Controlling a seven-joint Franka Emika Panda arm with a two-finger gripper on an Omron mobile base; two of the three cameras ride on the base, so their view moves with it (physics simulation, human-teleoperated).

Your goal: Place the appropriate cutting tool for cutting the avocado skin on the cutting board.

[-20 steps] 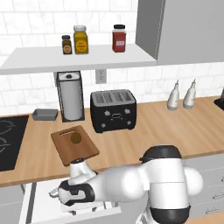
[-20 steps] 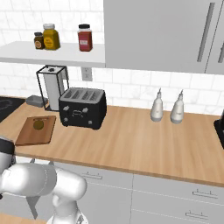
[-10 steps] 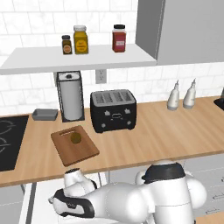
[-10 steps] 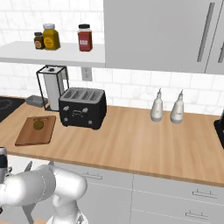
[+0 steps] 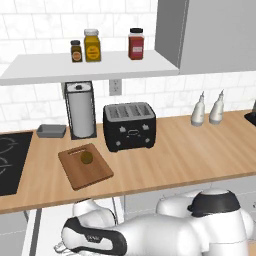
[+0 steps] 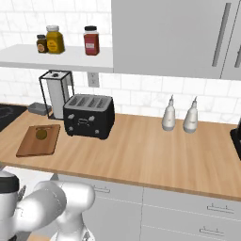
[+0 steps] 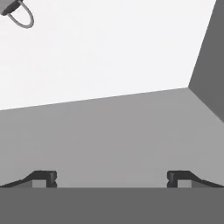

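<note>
The brown wooden cutting board (image 5: 102, 173) (image 6: 27, 147) lies on the counter left of the toaster, with the olive-brown avocado (image 5: 86, 157) (image 6: 41, 134) resting on it. My arm bends down below the counter's front edge into an open white drawer (image 5: 46, 226). In the hand view my gripper (image 7: 111, 179) is open, fingers wide apart with nothing between them, facing the drawer's pale floor (image 7: 109, 57) and grey wall. A silver-grey peeler's round head (image 7: 20, 14) pokes in at the top left corner. The paring knife is out of view.
A black toaster (image 5: 129, 126), a paper towel holder (image 5: 81, 111) and a small grey tray (image 5: 51, 131) stand at the back of the counter. Two white bottles (image 5: 207, 109) stand to the right, a black cooktop (image 5: 12, 162) to the left. Jars sit on the shelf (image 5: 90, 62).
My arm has swung lower, from the counter's front edge down into the open drawer. Things on the counter have not moved.
</note>
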